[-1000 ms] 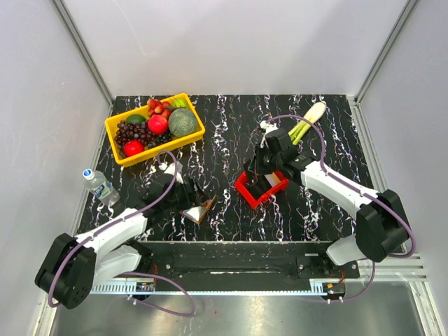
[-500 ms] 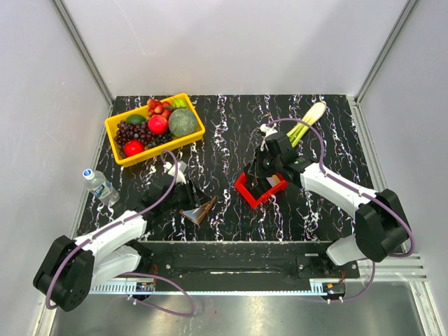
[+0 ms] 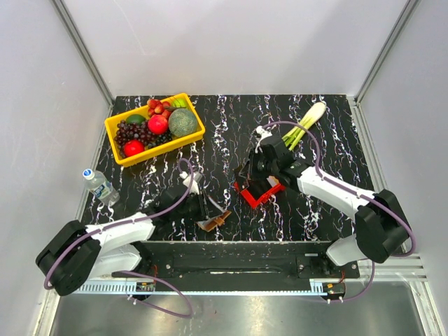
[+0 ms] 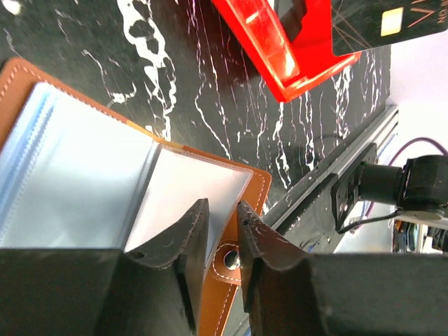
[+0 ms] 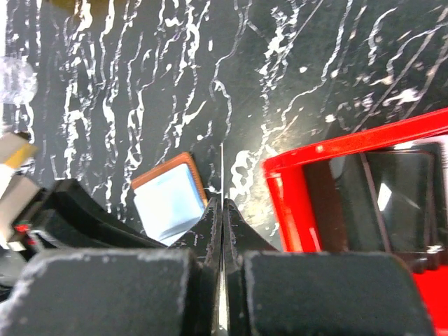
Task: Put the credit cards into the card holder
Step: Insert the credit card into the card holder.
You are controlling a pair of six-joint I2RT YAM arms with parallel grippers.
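Since 1 s ago: the left gripper (image 4: 220, 210) pinches the snap flap of the card holder (image 3: 213, 222) and has dragged it to lower centre, pockets open. Meanwhile the right gripper (image 5: 222, 206) (clamped on 1 edge-on credit card (image 5: 222, 164)) has lifted clear of the red bin (image 3: 257, 197). Holder sits near the front edge of the table (image 3: 329, 133); open room lies between holder and bin

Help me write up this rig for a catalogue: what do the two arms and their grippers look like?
Both the left arm and right arm have white links between bulky black joints, each trailed by a looping purple cable. The left gripper and right gripper have matte black, tapered fingers. No markings show.
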